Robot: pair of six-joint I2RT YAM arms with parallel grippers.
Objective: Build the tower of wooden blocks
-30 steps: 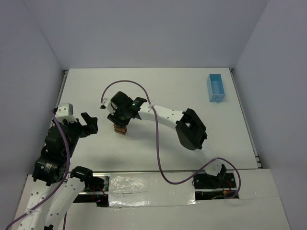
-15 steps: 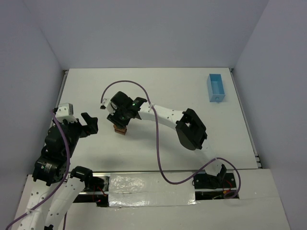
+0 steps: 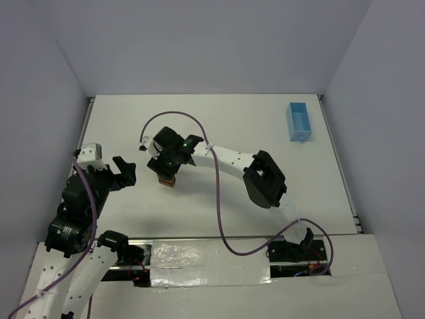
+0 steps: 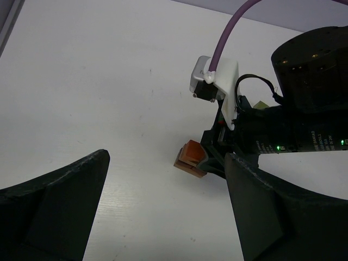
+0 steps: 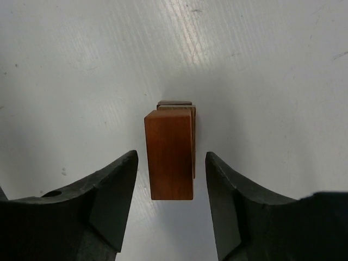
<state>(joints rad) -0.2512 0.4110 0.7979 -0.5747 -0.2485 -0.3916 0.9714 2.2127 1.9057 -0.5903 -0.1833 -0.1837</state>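
The tower [image 3: 167, 180] is a small stack of brown and orange wood blocks standing left of the table's middle. In the right wrist view a reddish-brown block [image 5: 169, 155] tops it, with tan blocks just showing behind. My right gripper [image 3: 165, 174] is over the tower and open [image 5: 171, 157]. Its fingers straddle the top block with a gap on each side. My left gripper [image 3: 127, 171] is open and empty to the left of the tower. The left wrist view shows the stack [image 4: 191, 157] ahead between its jaws, beside the right gripper's black fingers.
A light-blue rectangular tray [image 3: 299, 121] lies at the far right of the white table. The right arm's purple cable [image 3: 174, 114] loops above the tower. The right arm's elbow [image 3: 264, 179] sits right of the middle.
Almost nothing has changed. The right gripper stays over the tower, perhaps a touch lower. The left arm has not moved.
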